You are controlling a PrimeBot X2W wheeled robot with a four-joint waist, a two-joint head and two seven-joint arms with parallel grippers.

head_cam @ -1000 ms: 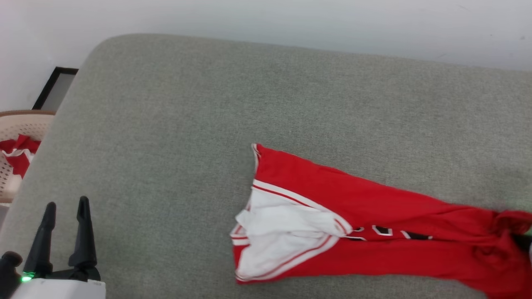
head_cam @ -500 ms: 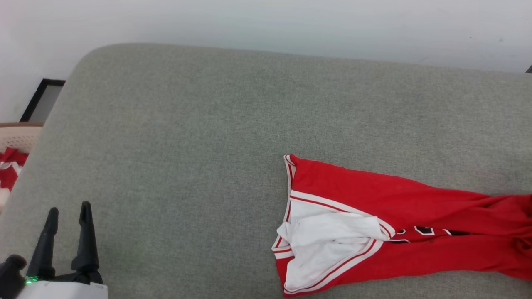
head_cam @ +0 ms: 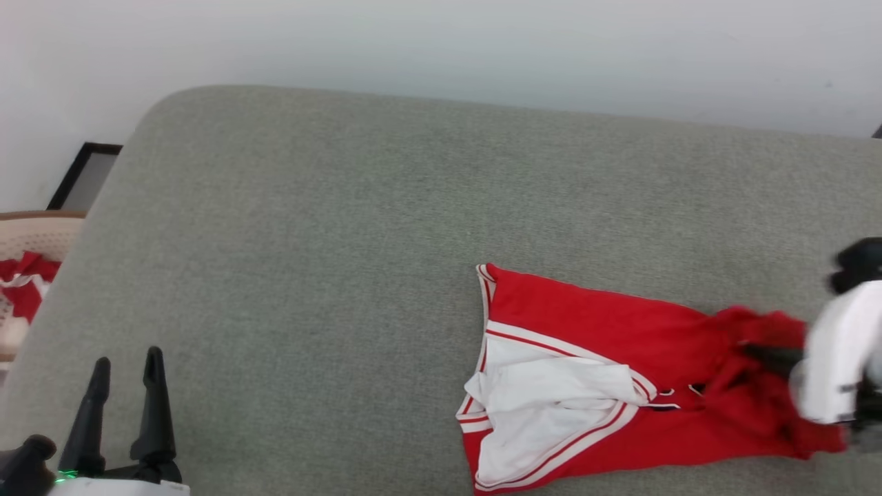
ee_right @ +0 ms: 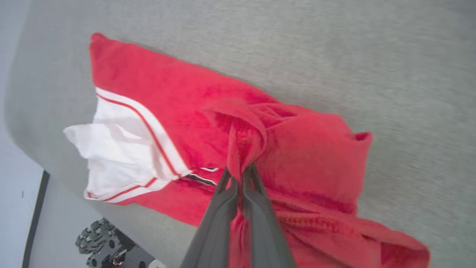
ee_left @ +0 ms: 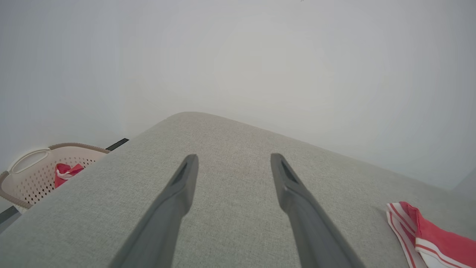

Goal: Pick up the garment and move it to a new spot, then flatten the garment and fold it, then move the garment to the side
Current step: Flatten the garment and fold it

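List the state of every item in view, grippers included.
Jersey: crumpled, lying on the grey cushion, one red end pinched.
Right gripper: shut on the jersey's red fabric.
Left gripper: open, empty, above the cushion.
Basket: upright beside the cushion, red-and-white cloth inside.

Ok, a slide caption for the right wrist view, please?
Close-up: right gripper shut on a bunched red fold of the garment, which lies on the grey cushion.
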